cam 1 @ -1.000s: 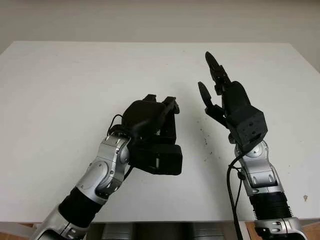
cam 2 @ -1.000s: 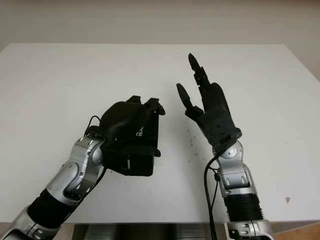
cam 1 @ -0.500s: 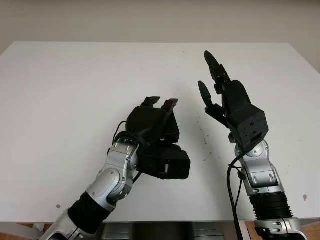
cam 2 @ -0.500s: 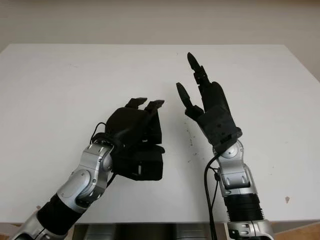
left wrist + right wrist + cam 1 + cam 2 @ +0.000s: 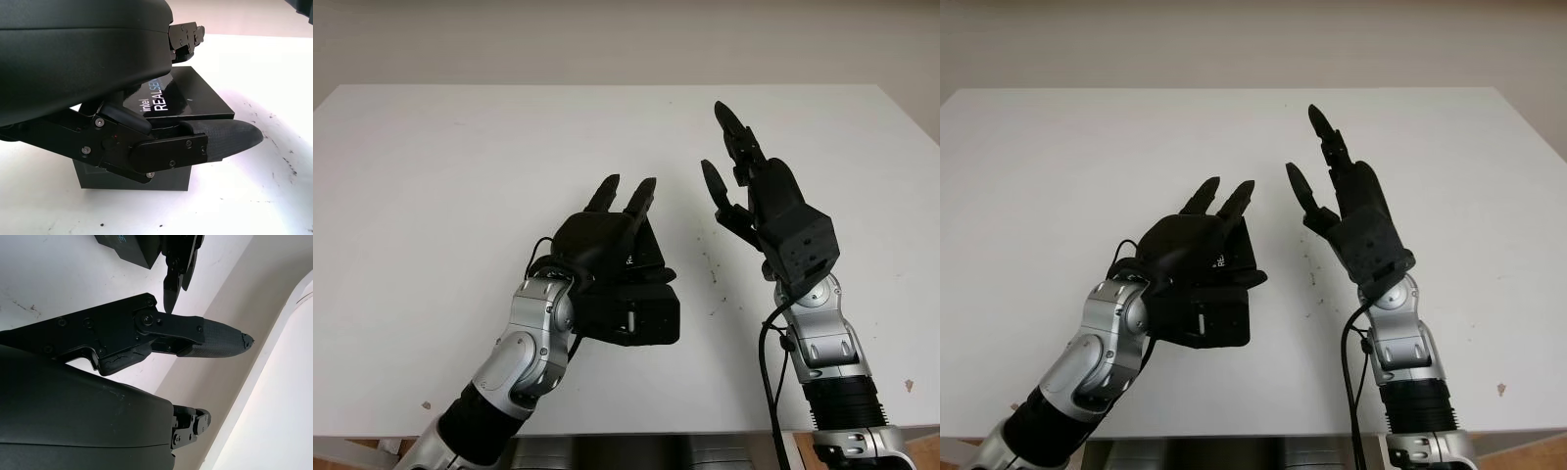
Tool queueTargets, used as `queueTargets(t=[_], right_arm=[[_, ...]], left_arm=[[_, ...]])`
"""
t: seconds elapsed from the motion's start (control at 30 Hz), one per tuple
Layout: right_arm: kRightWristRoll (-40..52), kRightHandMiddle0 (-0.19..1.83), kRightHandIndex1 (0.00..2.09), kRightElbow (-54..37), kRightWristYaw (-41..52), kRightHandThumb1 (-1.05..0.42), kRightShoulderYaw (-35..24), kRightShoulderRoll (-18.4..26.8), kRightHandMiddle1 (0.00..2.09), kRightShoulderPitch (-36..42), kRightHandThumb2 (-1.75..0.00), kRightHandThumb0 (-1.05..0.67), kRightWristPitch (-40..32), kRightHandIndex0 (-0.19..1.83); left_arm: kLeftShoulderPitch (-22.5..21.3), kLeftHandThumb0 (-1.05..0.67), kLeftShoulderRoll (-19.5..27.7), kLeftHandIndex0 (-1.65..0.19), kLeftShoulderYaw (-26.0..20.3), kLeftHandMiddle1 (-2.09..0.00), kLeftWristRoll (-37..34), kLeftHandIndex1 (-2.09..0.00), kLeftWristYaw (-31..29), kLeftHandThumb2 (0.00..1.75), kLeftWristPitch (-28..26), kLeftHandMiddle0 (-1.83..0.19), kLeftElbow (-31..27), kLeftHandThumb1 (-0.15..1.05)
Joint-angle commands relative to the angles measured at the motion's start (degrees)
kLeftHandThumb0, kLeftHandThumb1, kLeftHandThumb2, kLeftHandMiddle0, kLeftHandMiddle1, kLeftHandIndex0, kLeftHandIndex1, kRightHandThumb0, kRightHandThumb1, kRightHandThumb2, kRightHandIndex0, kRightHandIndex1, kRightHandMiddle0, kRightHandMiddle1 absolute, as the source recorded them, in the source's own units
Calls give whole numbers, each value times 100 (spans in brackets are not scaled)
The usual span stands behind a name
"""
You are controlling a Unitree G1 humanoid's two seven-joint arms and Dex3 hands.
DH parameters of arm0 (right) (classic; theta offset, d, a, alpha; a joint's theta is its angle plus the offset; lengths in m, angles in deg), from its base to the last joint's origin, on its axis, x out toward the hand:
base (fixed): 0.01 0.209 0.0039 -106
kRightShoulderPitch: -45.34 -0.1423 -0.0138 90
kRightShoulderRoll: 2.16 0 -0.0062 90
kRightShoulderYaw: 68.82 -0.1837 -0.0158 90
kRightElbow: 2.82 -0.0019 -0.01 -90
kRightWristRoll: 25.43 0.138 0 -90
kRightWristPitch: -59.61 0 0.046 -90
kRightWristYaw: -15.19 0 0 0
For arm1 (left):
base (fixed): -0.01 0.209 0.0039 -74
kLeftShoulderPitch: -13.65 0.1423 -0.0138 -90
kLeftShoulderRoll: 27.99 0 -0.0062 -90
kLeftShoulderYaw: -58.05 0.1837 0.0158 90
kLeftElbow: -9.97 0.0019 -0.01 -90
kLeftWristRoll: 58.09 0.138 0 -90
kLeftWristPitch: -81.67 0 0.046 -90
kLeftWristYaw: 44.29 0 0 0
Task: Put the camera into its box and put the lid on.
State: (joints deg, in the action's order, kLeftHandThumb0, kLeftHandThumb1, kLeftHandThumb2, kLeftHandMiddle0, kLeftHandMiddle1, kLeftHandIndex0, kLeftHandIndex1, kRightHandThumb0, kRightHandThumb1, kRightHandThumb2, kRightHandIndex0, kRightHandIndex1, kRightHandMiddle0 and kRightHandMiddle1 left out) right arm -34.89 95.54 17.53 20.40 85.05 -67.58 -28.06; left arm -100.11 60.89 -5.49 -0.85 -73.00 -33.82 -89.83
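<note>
The white table [image 5: 431, 196] is taking up nearly the whole scene, with bare room on all sides of the two arms. Near its middle, toward the front edge, the black camera box [image 5: 190, 98] is sitting on the tabletop; white lettering on its glossy top is reading "intel REALSEN…", so the lid appears to be on already. No camera is lying loose on the table, and whether it is inside cannot be told.

The left hand [image 5: 607, 240] is hovering directly over the box, covering most of it from the head views. In the left wrist view its thumb is reaching across the box's near top edge while its two fingers [image 5: 625, 196] are pointing outward past the far edge, extended rather than curled. It is gripping nothing, though whether the thumb is touching the lid cannot be told.

The right hand [image 5: 749, 191] is raised above the table just beside the box on its right, open and holding nothing, fingers pointing up and away.

The box is lying straight below the left palm, its long axis running roughly away from the robot, so the left hand is plainly the nearer one. Lifting clear is likely all that is remaining, and the space above and around is giving it free passage.
</note>
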Motion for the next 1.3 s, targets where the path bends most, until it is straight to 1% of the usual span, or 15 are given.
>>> queueTargets(t=[0.0,0.17,0.3,0.4,0.53,0.67,0.77,1.0,1.1,1.27], right_arm=[[41,-2,5,-97,17,-105,-59,62,22,-47,-55,-77,-6,2],[44,-3,5,-102,17,-105,-73,60,23,-44,-55,-78,-16,2],[52,-4,5,-140,7,-105,-75,50,25,-29,-55,-77,-40,2],[42,-4,5,-153,4,-105,-70,53,26,-24,-55,-77,-64,2],[52,-5,5,-160,10,-105,-70,49,28,-19,-54,-76,-53,2],[28,-6,5,-137,29,-105,-55,83,29,-27,-55,-77,-9,2],[65,-7,5,-142,46,-105,-65,68,31,-27,-55,-76,-8,2],[-4,-8,5,-119,38,-105,-31,99,34,-24,-55,-75,32,3],[-9,-9,5,-98,37,-105,-34,92,35,-27,-55,-75,47,3],[-58,-10,5,-117,45,-105,-19,95,38,-33,-56,-75,-8,3]], left_arm=[[407,-88,130,19,91,0,-204,0,-146,63,125,19,164,105],[408,-82,479,19,-14,0,-388,0,-13,59,645,19,170,105],[216,-79,894,19,-70,-1,-418,-1,99,58,1252,19,349,105],[-5,-75,1225,19,-139,0,-508,0,114,53,1759,19,585,105],[-289,-72,1486,19,-228,0,-714,0,13,48,2228,19,905,105],[-514,-70,1585,18,-406,-3,-1098,-1,36,41,2555,18,1230,105],[-670,-65,1630,16,-534,-5,-1393,-3,153,35,2799,16,1496,105],[-941,-55,1563,2,-799,-9,-1932,-10,452,26,3103,0,2029,105],[-980,-53,1548,0,-788,-8,-1951,-10,516,26,3082,-2,2081,105],[-1003,-52,1570,-1,-729,-7,-1916,-9,689,27,3288,-3,2224,105]])
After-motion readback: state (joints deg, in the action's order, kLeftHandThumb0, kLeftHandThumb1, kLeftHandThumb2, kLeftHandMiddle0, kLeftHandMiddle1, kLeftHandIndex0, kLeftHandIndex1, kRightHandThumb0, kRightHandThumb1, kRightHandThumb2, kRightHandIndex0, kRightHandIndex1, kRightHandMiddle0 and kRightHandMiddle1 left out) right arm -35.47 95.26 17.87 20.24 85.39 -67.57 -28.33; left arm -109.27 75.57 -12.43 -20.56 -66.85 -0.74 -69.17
